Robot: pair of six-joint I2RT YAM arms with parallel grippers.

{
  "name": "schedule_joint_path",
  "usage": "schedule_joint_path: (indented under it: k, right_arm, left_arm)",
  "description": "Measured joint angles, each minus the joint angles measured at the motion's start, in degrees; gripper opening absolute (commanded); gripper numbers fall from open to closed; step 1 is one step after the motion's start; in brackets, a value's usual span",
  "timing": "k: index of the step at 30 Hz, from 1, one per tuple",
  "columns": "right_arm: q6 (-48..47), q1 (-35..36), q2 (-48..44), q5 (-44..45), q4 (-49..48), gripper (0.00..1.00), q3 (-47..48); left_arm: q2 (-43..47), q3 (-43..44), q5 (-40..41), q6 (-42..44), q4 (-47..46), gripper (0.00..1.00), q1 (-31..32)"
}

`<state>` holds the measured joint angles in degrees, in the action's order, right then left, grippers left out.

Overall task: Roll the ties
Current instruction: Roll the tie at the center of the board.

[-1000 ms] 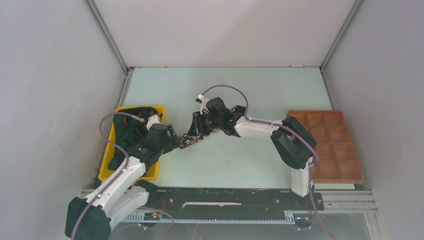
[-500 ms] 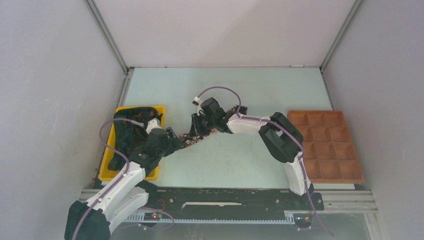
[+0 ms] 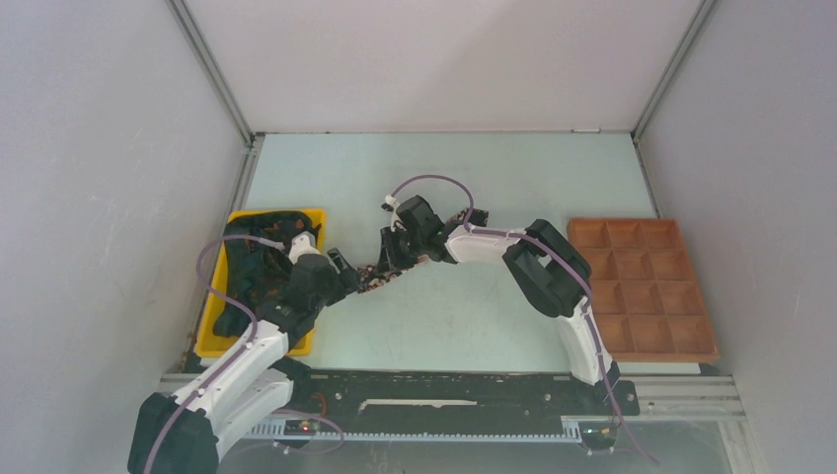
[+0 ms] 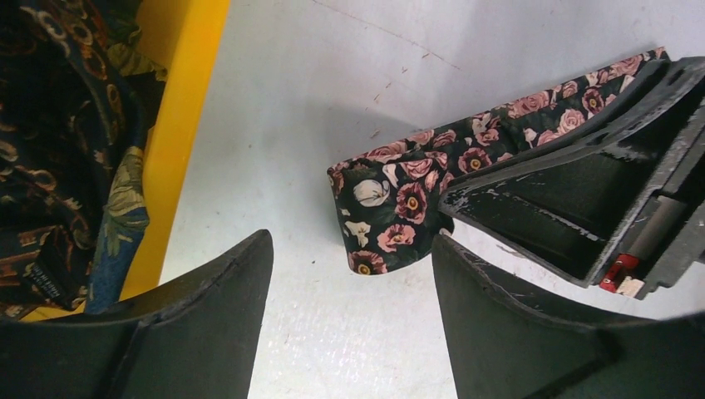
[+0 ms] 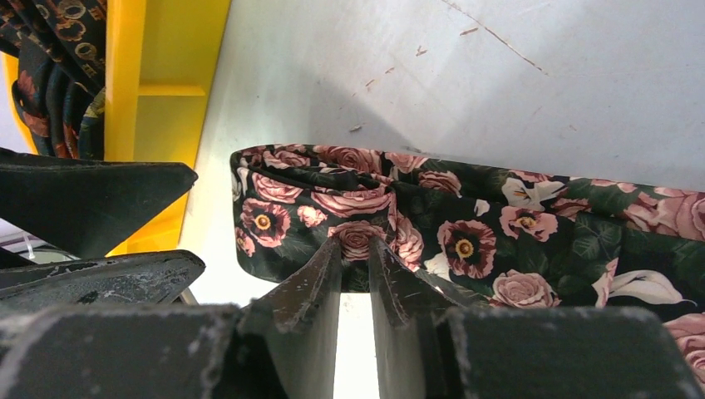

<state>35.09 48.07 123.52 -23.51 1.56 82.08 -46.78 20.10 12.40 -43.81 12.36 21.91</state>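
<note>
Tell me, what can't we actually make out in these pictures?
- Tie: its far end runs off the right wrist view's right edge; overhead, the right arm covers part.
- Right gripper: whether its tips truly pinch the fabric; right wrist view, too close to tell.
- Yellow bin: contents cut by the left wrist view's edge; overhead, the left arm covers part.

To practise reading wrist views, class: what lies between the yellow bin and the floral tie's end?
Bare table separates yellow bin and tie in the left wrist view; the left gripper hovers above.
</note>
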Motion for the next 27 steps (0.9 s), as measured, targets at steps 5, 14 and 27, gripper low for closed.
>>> schedule_joint_path:
  k: [5,14,27]
  right_arm:
    - [0.04,-0.46,0.57,-0.70,-0.22,0.21,0.02]
    - [0.26,-1.01,1.22,-1.70,-1.70,0.20,0.02]
    - [0.39,-1.22,1.60,-1.84,-2.99,0.19,0.02]
  left_arm:
    - [-2.34,-1.03,-1.05,-0.61,-2.86,0.73,-0.68]
    - [-6.75,-3.43,-4.74,-2.75,-10.25,0.70,-3.43]
    - [-12.24,-7.26,-13.92,-6.88,-23.58,0.63,-7.85]
